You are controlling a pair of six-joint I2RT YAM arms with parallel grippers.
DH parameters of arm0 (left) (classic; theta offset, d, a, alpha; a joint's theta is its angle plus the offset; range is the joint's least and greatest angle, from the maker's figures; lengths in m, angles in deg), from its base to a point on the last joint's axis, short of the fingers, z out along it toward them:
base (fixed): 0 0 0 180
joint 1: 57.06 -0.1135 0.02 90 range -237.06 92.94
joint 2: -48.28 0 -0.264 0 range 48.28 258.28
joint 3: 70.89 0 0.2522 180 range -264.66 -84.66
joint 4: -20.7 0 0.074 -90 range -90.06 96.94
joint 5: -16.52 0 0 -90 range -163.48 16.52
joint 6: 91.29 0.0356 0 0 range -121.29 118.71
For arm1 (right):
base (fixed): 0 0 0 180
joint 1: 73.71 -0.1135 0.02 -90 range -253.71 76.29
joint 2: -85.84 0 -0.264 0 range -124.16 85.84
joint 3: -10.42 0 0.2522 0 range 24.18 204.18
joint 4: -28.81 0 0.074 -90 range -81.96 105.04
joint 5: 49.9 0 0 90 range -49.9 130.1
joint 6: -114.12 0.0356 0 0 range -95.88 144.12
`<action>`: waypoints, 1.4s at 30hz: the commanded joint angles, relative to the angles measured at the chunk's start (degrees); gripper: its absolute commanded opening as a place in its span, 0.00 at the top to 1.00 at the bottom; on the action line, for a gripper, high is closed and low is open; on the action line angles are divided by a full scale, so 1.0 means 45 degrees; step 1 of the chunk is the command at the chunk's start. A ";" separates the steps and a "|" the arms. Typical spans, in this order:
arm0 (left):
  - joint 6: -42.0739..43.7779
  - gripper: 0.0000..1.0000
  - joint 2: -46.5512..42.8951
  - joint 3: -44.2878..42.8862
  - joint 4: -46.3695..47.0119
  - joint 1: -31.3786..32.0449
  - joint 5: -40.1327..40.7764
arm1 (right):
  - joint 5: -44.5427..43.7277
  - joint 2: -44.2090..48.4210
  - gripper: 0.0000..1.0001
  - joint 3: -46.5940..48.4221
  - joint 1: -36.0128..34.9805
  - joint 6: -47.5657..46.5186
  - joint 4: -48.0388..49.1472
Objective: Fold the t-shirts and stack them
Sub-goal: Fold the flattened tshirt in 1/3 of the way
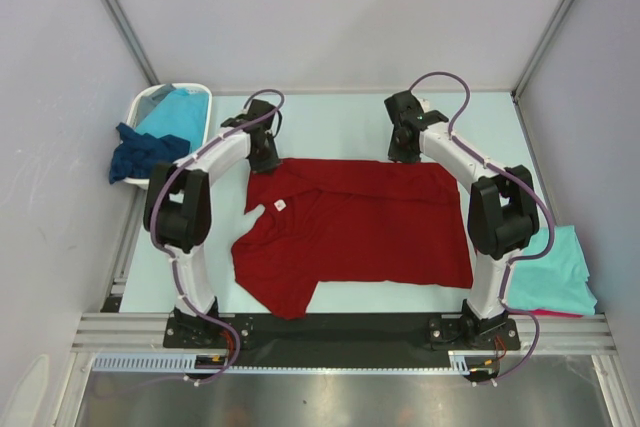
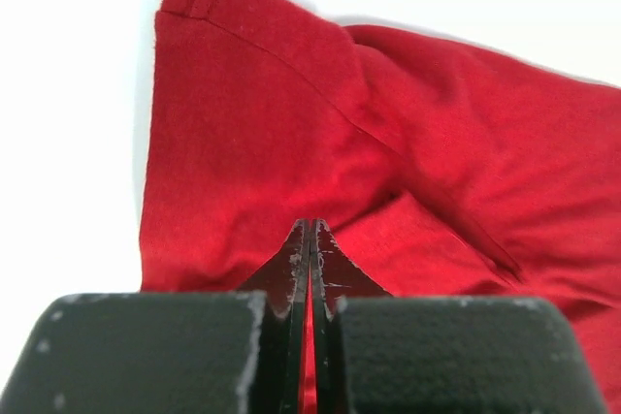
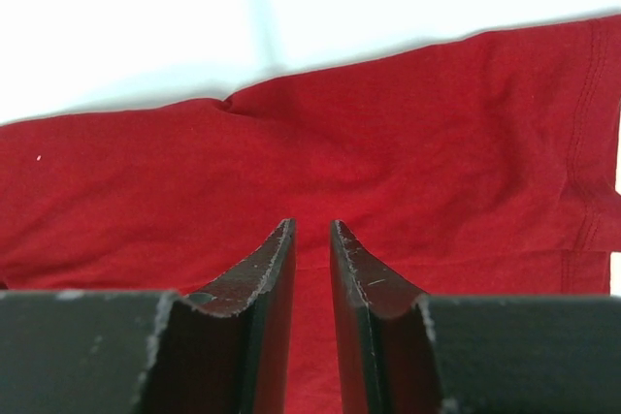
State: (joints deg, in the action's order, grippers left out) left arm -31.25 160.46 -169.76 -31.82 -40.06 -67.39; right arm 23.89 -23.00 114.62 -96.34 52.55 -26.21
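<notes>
A dark red t-shirt (image 1: 370, 232) lies spread on the pale table (image 1: 330, 127), with a white neck label (image 1: 279, 206) showing. My left gripper (image 1: 263, 154) is at its far left corner. In the left wrist view it (image 2: 310, 224) is shut, tips down on rumpled red cloth (image 2: 243, 143); I cannot see whether any cloth is pinched. My right gripper (image 1: 405, 147) hangs over the shirt's far edge. Its jaws (image 3: 311, 224) stand a little apart with nothing between them, above flat red cloth (image 3: 388, 143).
A white basket (image 1: 140, 107) at the far left holds a turquoise shirt (image 1: 180, 112), and a navy shirt (image 1: 145, 152) hangs over its rim. A folded turquoise shirt (image 1: 555, 267) lies at the right edge on top of a red one (image 1: 562, 314). Grey walls close in the table.
</notes>
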 commanded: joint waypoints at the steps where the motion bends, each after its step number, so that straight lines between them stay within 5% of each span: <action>1: -0.0023 1.00 -0.1549 0.0199 -0.0019 0.0344 0.0385 | 0.0066 0.0045 0.75 -0.0037 -0.0010 -0.0028 0.0300; 5: 0.0015 0.97 -0.2000 0.0805 0.0020 0.0559 0.0522 | 0.0319 -0.0071 0.75 -0.0097 -0.0029 -0.0008 0.0418; 7: 0.0094 0.78 -0.1805 0.0690 -0.0115 0.0560 0.0892 | 0.0534 -0.0150 0.75 0.0040 -0.0107 0.0051 0.0398; 15: 0.0192 0.57 -0.1023 0.0122 -0.0312 0.0540 0.0952 | 0.0886 -0.1027 0.74 0.0957 -0.1919 -0.0164 0.0203; 25: 0.0211 0.56 -0.1374 0.0375 -0.0312 0.0482 0.0991 | 0.1491 -0.2336 0.74 0.2246 -0.4500 -0.0281 0.0203; 42: 0.0172 0.55 -0.1219 0.0553 0.0060 0.0169 -0.0200 | 0.1121 -0.2222 0.74 0.3108 -0.4132 -0.0691 -0.0344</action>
State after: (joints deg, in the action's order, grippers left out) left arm -30.79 156.05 -165.58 -32.76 -39.25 -66.28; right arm 30.42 -36.53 128.52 -116.41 50.73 -26.93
